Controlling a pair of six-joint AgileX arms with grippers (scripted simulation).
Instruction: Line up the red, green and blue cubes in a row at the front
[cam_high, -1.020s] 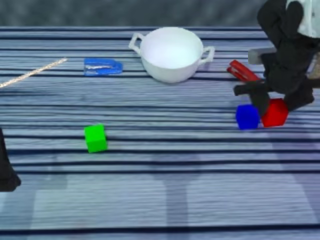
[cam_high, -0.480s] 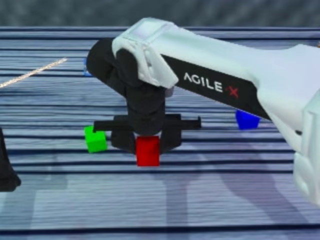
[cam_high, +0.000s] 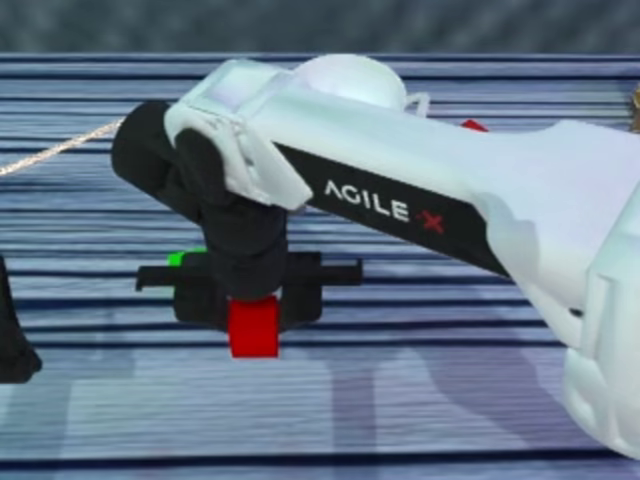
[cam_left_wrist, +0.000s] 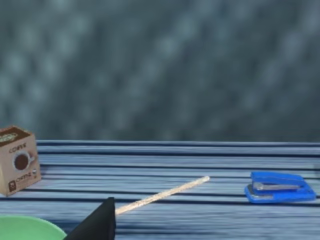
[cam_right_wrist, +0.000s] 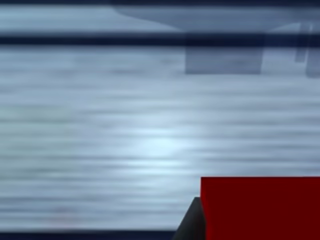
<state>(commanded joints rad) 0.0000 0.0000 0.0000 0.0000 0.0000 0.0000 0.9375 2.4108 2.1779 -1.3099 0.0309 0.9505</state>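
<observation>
My right gripper (cam_high: 253, 318) is shut on the red cube (cam_high: 253, 328), holding it over the front left part of the table. In the right wrist view the red cube (cam_right_wrist: 260, 207) fills the corner beside one dark finger (cam_right_wrist: 192, 224). Only a sliver of the green cube (cam_high: 176, 257) shows behind the gripper's left side. The blue cube is hidden under the right arm. My left gripper (cam_high: 12, 350) is parked at the table's left edge.
A white bowl (cam_high: 345, 72) stands at the back, half covered by the arm, with a bit of a red stapler (cam_high: 472, 125) to its right. A pale stick (cam_high: 60, 148) lies back left. The left wrist view shows a blue stapler (cam_left_wrist: 280, 187), a coffee box (cam_left_wrist: 19, 160) and a green plate (cam_left_wrist: 25, 229).
The right arm picked the red cube up from beside the blue cube at the right and carried it left and forward. It now covers the green and blue cubes.
</observation>
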